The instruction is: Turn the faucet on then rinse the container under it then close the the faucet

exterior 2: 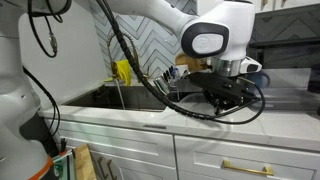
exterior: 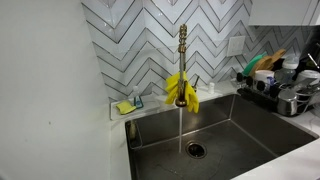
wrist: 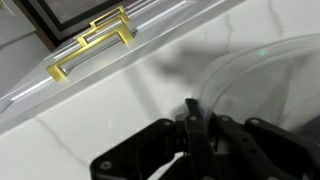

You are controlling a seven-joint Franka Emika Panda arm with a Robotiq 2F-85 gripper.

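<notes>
- We're seeing a pale line dropping from the faucet [exterior: 182,60] spout to the drain of the sink [exterior: 240,125], so we're judging the water is on and the first step is done.
- We're looking at the rinse step, at its start: nothing is sitting under the stream in an exterior view.
- The tool [wrist: 192,118] is hanging over the front edge of the counter [wrist: 90,120], beside the sink, well apart from the faucet [exterior 2: 120,75].
- In the wrist view its fingers are pressing close together on what looks like the rim of the container [wrist: 265,65]; we're reading that as a pinch on the clear plastic.
- The container is sitting at that front edge, just above the brass drawer handle [wrist: 95,45].
- Next we're expecting a lift and a carry across to the back edge and down into the sink, under the spout.
- The thin rim may be slipping once water loads it, so we're wanting a level carry.
</notes>
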